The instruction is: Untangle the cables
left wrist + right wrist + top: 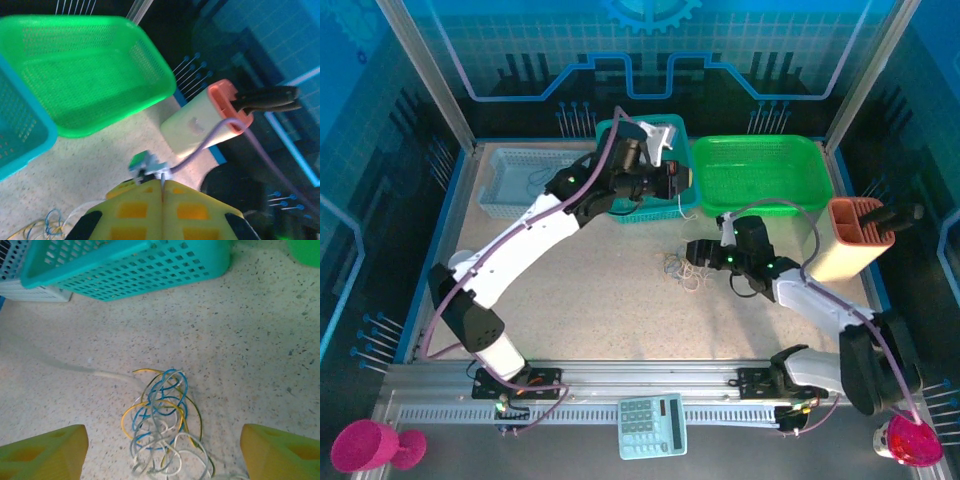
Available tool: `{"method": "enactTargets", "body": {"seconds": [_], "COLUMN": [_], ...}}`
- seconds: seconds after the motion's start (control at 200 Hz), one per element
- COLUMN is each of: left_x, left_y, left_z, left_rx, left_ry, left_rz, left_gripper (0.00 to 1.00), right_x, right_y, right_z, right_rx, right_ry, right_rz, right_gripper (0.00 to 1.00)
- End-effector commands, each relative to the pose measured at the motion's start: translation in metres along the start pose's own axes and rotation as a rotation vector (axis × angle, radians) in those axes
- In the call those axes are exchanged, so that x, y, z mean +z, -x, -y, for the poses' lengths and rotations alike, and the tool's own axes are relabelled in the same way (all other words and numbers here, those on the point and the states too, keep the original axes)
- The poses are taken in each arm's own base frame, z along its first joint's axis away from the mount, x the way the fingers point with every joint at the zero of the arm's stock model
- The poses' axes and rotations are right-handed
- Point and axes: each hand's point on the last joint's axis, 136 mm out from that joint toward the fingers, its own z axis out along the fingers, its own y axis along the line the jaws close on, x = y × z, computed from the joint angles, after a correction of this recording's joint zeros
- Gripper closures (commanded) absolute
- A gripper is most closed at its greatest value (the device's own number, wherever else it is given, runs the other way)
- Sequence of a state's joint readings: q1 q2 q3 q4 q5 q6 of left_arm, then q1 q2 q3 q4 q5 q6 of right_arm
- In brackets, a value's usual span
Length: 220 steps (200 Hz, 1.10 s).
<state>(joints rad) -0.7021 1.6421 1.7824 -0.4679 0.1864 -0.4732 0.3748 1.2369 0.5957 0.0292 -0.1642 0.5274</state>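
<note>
The cables (162,425) lie in a loose tangle of white, yellow, blue and grey loops on the speckled table, seen from above as a small knot (681,268). My right gripper (163,436) hovers just over them, open, one yellow finger on each side of the tangle; from the top it sits right of the knot (693,252). One pale strand (105,374) leads out of the tangle to the left. My left gripper (162,186) is raised by the teal basket (638,212), its fingers pressed together with a thin white cable at the seam.
A green basket (760,205) stands at the back right and a pale grey basket (510,208) at the back left. An orange-topped holder (850,250) with black-handled tools stands at the right. A calculator (652,425) lies at the near rail, and pink cups (365,445) stand in the near corners.
</note>
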Motion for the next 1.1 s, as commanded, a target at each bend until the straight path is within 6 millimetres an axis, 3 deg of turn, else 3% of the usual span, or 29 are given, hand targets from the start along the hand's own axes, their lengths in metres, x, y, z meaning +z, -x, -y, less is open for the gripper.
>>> {"method": "enactTargets", "body": {"seconds": [0.0, 0.21, 0.475, 0.615, 0.75, 0.94, 1.095], "left_x": [-0.045, -0.094, -0.149, -0.154, -0.142, -0.121, -0.115], "left_y": [0.043, 0.102, 0.151, 0.152, 0.142, 0.123, 0.111], "left_z": [0.041, 0.071, 0.090, 0.086, 0.075, 0.051, 0.040], "left_rx": [0.016, 0.059, 0.107, 0.116, 0.111, 0.110, 0.134], "left_ry": [-0.095, -0.147, -0.165, -0.151, -0.131, -0.079, -0.052], "left_rz": [0.121, 0.284, 0.463, 0.472, 0.443, 0.403, 0.381], "left_gripper": [1.00, 1.00, 1.00, 1.00, 1.00, 1.00, 1.00], "right_x": [0.012, 0.030, 0.041, 0.039, 0.026, -0.010, -0.043], "right_y": [0.011, -0.010, -0.031, -0.030, -0.021, 0.005, 0.023], "right_z": [-0.005, 0.009, 0.022, 0.018, 0.006, -0.006, 0.008], "right_rx": [-0.005, 0.024, 0.050, 0.048, 0.027, -0.011, -0.026], "right_ry": [0.015, -0.020, -0.054, -0.045, -0.028, -0.052, -0.194], "right_rz": [0.057, 0.022, -0.022, -0.028, -0.017, 0.049, 0.084], "right_gripper": [0.24, 0.35, 0.28, 0.22, 0.20, 0.19, 0.19]}}
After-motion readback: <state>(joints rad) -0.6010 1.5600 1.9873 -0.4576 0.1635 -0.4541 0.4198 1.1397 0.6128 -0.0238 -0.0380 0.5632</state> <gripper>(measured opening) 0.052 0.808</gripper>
